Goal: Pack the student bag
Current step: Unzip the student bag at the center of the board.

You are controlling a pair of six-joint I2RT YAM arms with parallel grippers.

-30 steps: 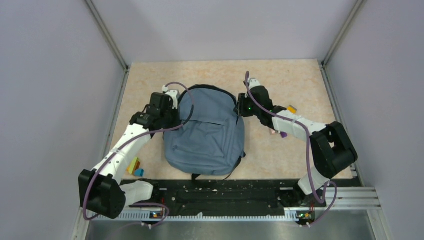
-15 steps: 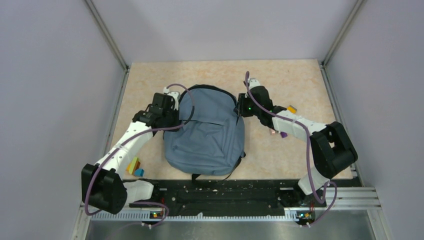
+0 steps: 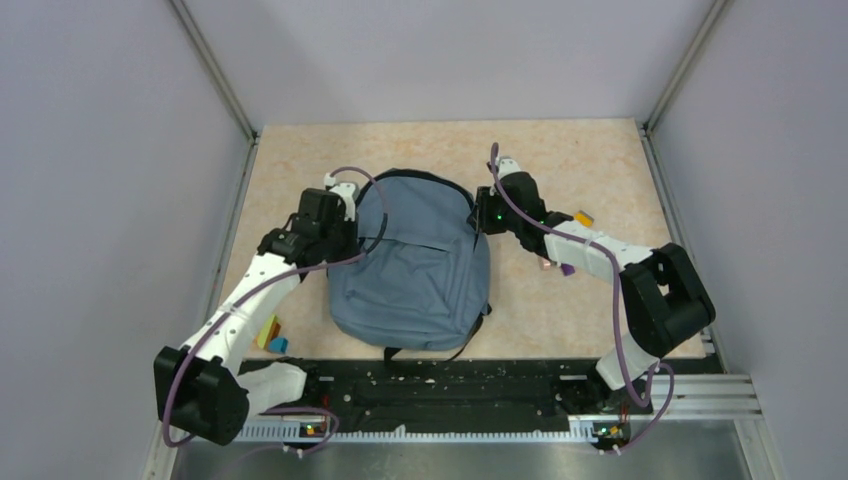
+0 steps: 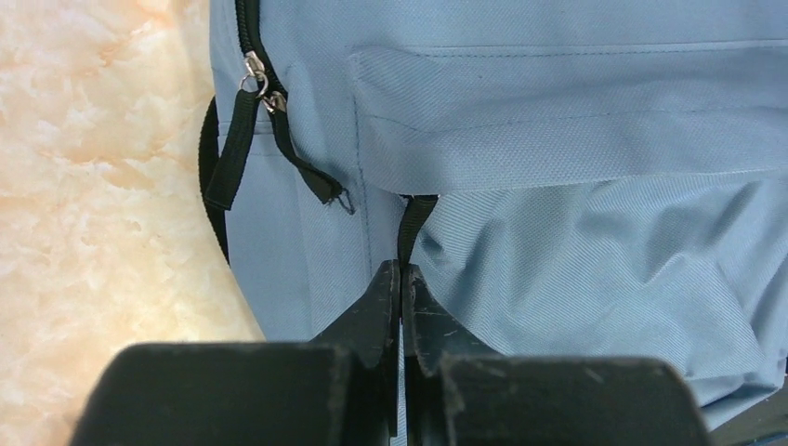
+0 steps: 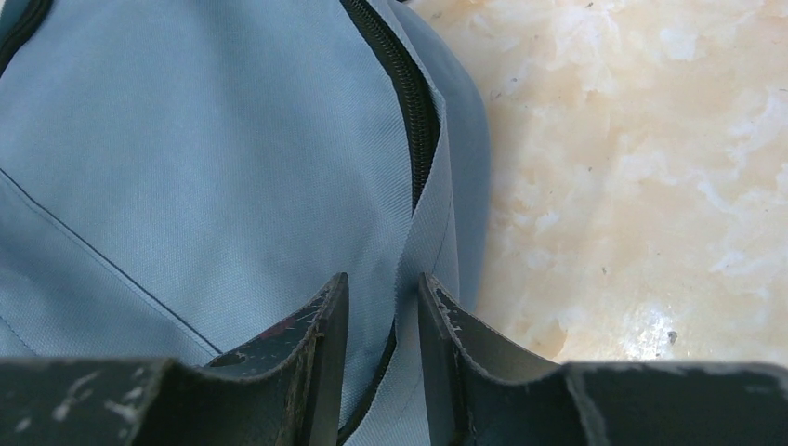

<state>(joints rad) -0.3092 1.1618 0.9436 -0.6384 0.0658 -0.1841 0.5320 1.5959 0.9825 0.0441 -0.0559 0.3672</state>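
The student bag, grey-blue with black zippers, lies flat in the middle of the table. My left gripper is at its left edge. In the left wrist view that gripper is shut, with the black pull strap of the front pocket running down between its tips. Two silver zipper sliders sit higher up on the bag. My right gripper is at the bag's upper right edge. There the gripper stands part open around a fold of the bag beside its black zipper.
Coloured blocks lie near the left arm's base. More small blocks, orange and purple, lie under the right arm. Walls close in the table on three sides. A black rail runs along the front edge.
The left gripper's jaws have closed on the black pull strap, and the left arm has shifted slightly. The right arm and the bag have not moved.
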